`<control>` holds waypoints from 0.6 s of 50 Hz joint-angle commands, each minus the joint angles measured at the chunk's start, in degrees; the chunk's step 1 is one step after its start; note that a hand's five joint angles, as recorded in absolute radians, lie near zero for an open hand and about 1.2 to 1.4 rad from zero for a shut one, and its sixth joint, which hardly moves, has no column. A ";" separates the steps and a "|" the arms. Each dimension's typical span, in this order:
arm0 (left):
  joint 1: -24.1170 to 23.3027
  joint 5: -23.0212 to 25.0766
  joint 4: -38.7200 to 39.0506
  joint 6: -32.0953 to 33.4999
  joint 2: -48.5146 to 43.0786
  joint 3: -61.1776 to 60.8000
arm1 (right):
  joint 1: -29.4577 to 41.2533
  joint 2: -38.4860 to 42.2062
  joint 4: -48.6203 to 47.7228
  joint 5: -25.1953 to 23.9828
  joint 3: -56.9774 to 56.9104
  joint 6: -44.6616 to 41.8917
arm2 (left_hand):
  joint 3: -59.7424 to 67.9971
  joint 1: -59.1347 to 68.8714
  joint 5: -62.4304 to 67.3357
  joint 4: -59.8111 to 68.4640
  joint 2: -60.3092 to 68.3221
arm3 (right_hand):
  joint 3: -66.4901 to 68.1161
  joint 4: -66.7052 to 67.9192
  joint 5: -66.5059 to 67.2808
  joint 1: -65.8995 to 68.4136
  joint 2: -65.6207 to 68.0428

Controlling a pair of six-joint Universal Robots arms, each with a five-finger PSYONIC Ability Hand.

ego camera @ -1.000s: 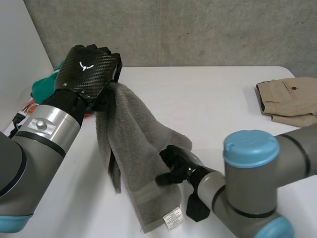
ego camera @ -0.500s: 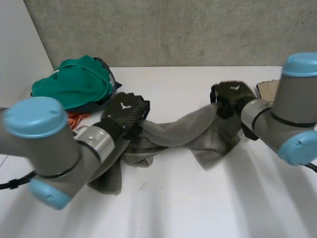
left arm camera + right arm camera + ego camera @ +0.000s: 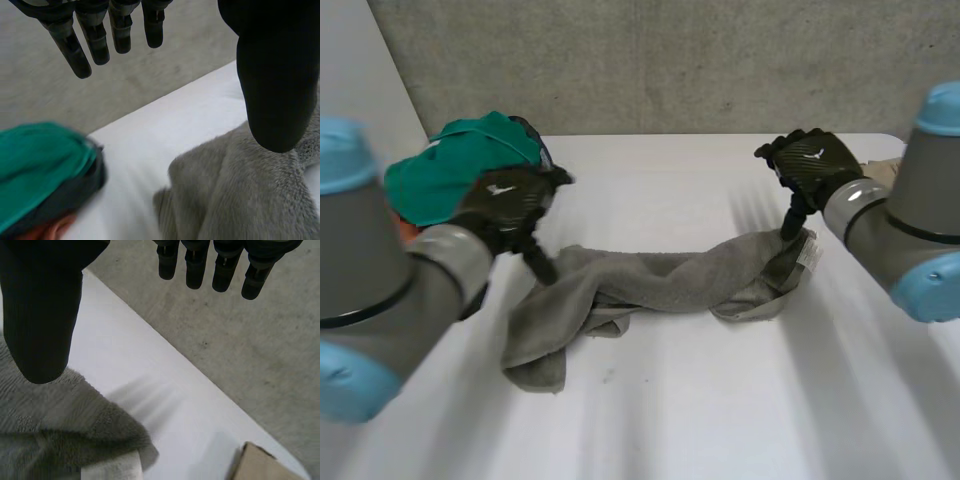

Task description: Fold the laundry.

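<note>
Desk work: hovering left hand and right hand, both wide, empty, over opposite towel ends. Leaving it stretched, likely for flattening.

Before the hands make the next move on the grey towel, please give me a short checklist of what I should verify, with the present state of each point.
1. Left hand open: ok, fingers straight, nothing held.
2. Right hand open: ok, fingers straight, nothing held.
3. Grey towel spread flat: not ok, it lies bunched in a long strip, and its end by the left hand is crumpled.
4. Towel wholly on the table: ok.
5. Green garment and khaki cloth apart from the towel: ok.
6. Thumbs touching the towel: cannot tell.
</note>
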 commanded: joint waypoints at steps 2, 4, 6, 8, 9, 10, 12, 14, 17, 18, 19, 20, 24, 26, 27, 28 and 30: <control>7.01 0.96 -6.55 -9.39 10.98 -16.10 | -2.75 -3.72 8.57 -0.92 6.38 -17.54 | -1.97 -1.34 -3.01 -1.54 -1.90 | 7.41 7.40 6.56 6.69 7.45; 8.42 2.37 -6.99 -10.19 10.98 -18.40 | -3.36 -3.11 9.47 -1.27 7.27 -20.28 | -1.93 -1.30 -2.97 -1.50 -1.86 | 7.96 7.94 7.10 7.23 7.99; 10.27 4.92 -6.99 -11.07 10.28 -21.04 | -3.72 -1.88 8.68 -3.02 8.50 -22.57 | -1.76 -1.13 -2.80 -1.33 -1.69 | 8.29 8.27 7.44 7.57 8.33; 11.15 6.76 -6.56 -11.42 8.71 -22.01 | -3.81 -0.74 6.76 -5.04 9.11 -22.84 | -1.76 -1.13 -2.80 -1.33 -1.69 | 8.46 8.44 7.61 7.74 8.50; 11.59 8.16 -5.86 -11.34 6.44 -22.19 | -3.98 0.40 4.05 -7.23 9.55 -22.67 | -1.93 -1.29 -2.96 -1.49 -1.86 | 8.63 8.61 7.77 7.90 8.66; 12.02 8.87 -5.24 -11.34 5.02 -22.01 | -4.07 1.10 2.28 -8.12 9.73 -22.49 | -1.93 -1.30 -2.96 -1.49 -1.86 | 8.96 8.94 8.11 8.24 9.00; 12.46 9.67 -4.54 -11.77 1.60 -20.88 | -4.16 3.38 -3.15 -9.96 10.26 -22.06 | -1.93 -1.30 -2.96 -1.49 -1.86 | 10.47 10.45 9.61 9.74 10.50; 12.47 9.76 -4.27 -12.13 -0.52 -20.00 | -4.42 4.97 -6.25 -10.41 10.17 -21.88 | -1.93 -1.30 -2.96 -1.49 -1.86 | 10.65 10.63 9.79 9.92 10.68; 12.21 9.41 -3.92 -13.01 -3.69 -18.41 | -4.60 7.87 -10.13 -10.59 9.82 -21.88 | -1.59 -0.96 -2.63 -1.16 -1.52 | 13.83 13.81 12.98 13.11 13.87; 12.12 9.24 -3.74 -13.27 -4.39 -18.06 | -4.60 8.58 -10.48 -10.85 9.65 -21.70 | -1.09 -0.46 -2.13 -0.66 -1.02 | 15.18 15.16 14.32 14.45 15.21; 11.77 9.15 -3.13 -13.71 -5.35 -17.45 | -4.68 9.71 -11.18 -11.03 9.30 -21.61 | -0.42 0.21 -1.46 0.01 -0.35 | 16.02 16.00 15.17 15.30 16.06; 11.59 9.15 -2.69 -13.71 -5.80 -17.18 | -4.68 10.33 -11.36 -11.20 9.03 -21.61 | -0.41 0.22 -1.45 0.02 -0.35 | 16.20 16.18 15.34 15.47 16.23; 10.45 8.18 -0.32 -13.62 -7.47 -16.13 | -4.51 12.62 -11.62 -11.56 7.63 -21.35 | 1.09 1.73 0.06 1.53 1.16 | 17.20 17.19 16.35 16.48 17.24; 9.57 6.87 1.00 -13.01 -8.52 -15.60 | -4.42 13.76 -11.89 -11.47 6.66 -20.65 | 2.78 3.41 1.74 3.21 2.85 | 17.71 17.69 16.86 16.99 17.75; 9.39 6.51 1.35 -12.75 -8.96 -15.42 | -4.42 14.20 -11.98 -11.47 6.39 -20.30 | 2.95 3.58 1.91 3.38 3.02 | 17.71 17.69 16.86 16.99 17.75; 8.78 5.38 2.14 -11.96 -9.92 -15.16 | -4.33 14.90 -12.32 -11.38 5.52 -19.42 | 4.78 5.41 3.74 5.22 4.85 | 19.04 19.03 18.19 18.32 19.08; 8.25 4.32 2.93 -10.99 -10.90 -14.72 | -4.33 15.44 -12.85 -11.38 4.73 -18.45 | 7.65 8.28 6.61 8.08 7.71 | 21.07 21.05 20.21 20.34 21.10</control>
